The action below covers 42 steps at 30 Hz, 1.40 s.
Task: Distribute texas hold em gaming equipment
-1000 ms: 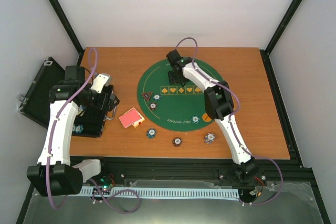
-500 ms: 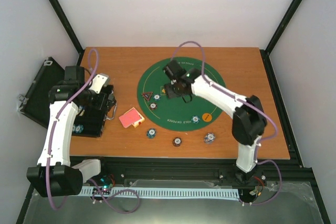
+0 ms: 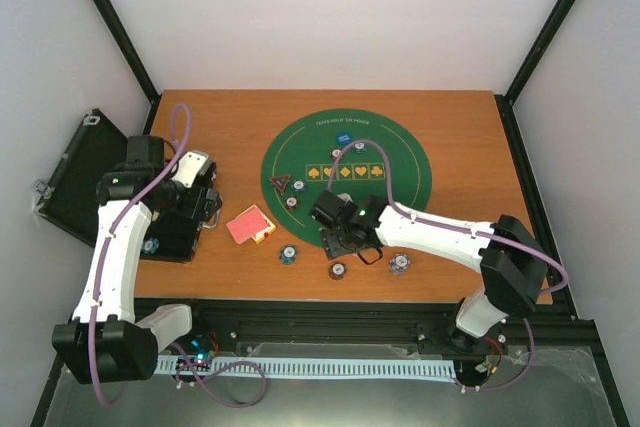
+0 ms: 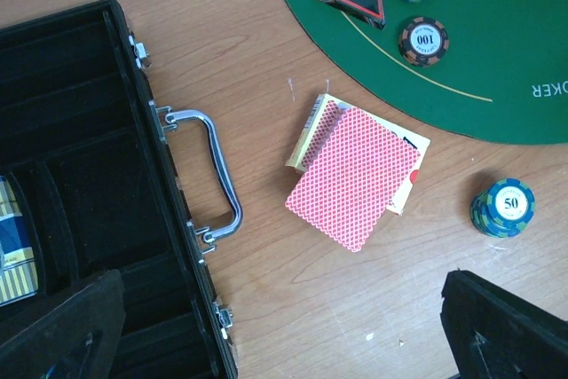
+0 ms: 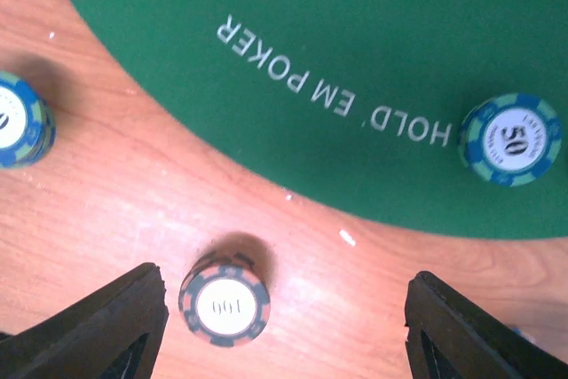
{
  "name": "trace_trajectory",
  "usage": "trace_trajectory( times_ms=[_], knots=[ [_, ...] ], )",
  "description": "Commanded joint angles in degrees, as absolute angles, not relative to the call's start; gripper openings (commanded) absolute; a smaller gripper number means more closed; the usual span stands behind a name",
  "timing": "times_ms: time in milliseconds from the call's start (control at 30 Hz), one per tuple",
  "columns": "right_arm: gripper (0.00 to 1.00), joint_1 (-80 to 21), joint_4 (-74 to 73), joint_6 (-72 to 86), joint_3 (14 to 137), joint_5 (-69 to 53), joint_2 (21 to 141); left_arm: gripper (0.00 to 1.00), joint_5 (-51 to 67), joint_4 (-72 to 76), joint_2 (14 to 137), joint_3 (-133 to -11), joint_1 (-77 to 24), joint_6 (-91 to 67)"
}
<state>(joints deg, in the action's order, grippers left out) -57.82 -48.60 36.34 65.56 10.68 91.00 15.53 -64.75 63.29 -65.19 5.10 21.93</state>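
Right hand [image 5: 286, 308] spread above three chips [image 5: 224, 299], left hand [image 4: 282, 308] spread near one card deck [image 4: 355, 175]

Robot lab test booth.
White panels [image 3: 330, 17] and black frame bars [image 3: 109, 19] box in a wooden table [image 3: 230, 117].

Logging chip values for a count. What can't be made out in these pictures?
Left wrist: card faces in the red-backed deck, which lies face down.
Right wrist: value of the blue chip, cut off by the left edge.
Top external: number on the brown chip, too small to read.
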Motion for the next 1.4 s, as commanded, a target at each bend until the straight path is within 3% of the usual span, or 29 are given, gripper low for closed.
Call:
trace_trajectory(
  times_ms=[0,300,933,1367],
  knots=[
    [0.73,-60.9,-46.6,41.1,62.9,12.0,89.0,1.0,15.9,-63.5,61.4,-64.3,5.4,23.0],
    [0.74,-65.7,-42.2,42.6,58.8,11.1,91.6,1.0,15.7,-64.9,59.3,-64.1,5.4,23.8],
    [0.72,-65.6,-35.4,38.4,56.5,7.5,97.8,1.0,19.6,-67.1,57.1,-64.2,5.4,26.9],
    [0.61,-65.5,-35.7,38.7,54.7,8.4,95.9,1.0,20.8,-67.8,56.8,-65.6,5.5,26.5]
  ],
)
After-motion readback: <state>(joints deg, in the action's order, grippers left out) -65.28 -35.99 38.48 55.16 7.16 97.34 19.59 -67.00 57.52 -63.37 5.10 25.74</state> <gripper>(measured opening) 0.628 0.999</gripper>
